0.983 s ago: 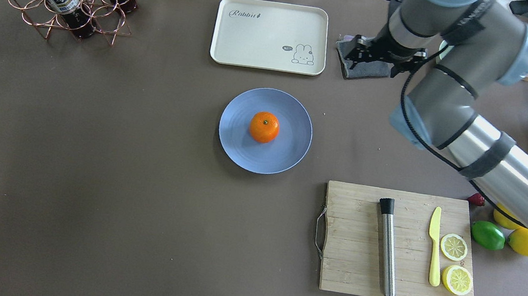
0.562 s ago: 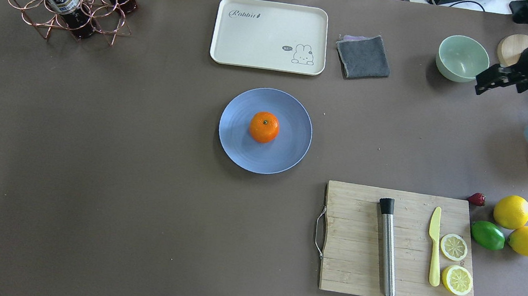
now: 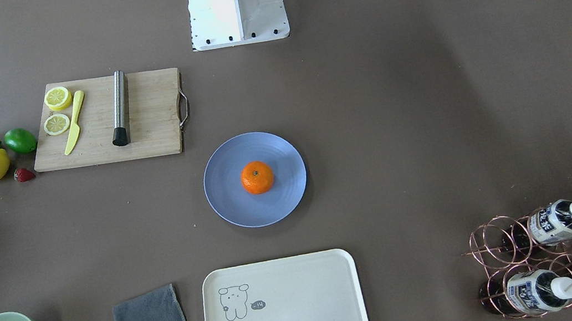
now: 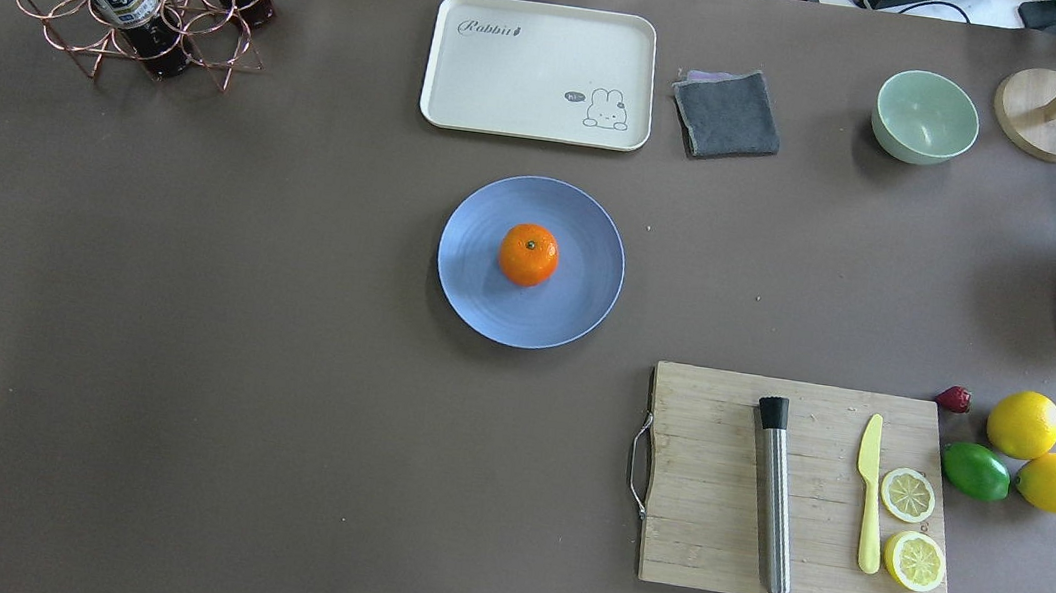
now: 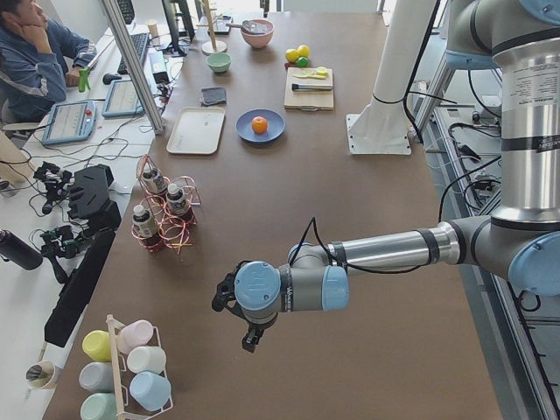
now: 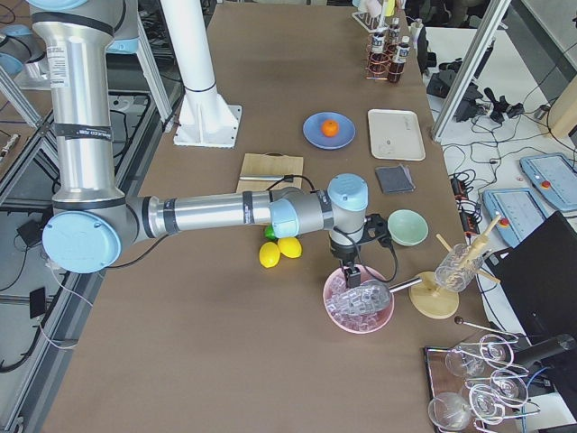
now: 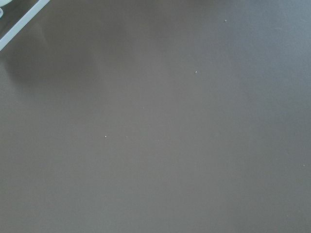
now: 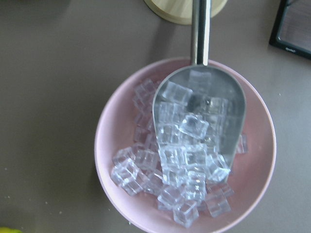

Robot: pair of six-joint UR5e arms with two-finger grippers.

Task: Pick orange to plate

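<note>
Orange (image 4: 528,254) on plate (image 4: 478,295), far from right claw (image 6: 348,271).

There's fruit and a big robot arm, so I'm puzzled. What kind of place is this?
Most likely a robot lab set up like a drinks counter: the right arm reaches over the table, a person sits at screens beside it, and a cutting board with lemon slices lies there.

Brown tbl (image 4: 180,344): pink ice bowl (image 8: 108,131) just below right claw (image 6: 348,272); green bowl (image 6: 407,227) + lemons (image 6: 289,247) nr it; plate (image 6: 314,133), tray (image 6: 394,135) well apart from it.
</note>
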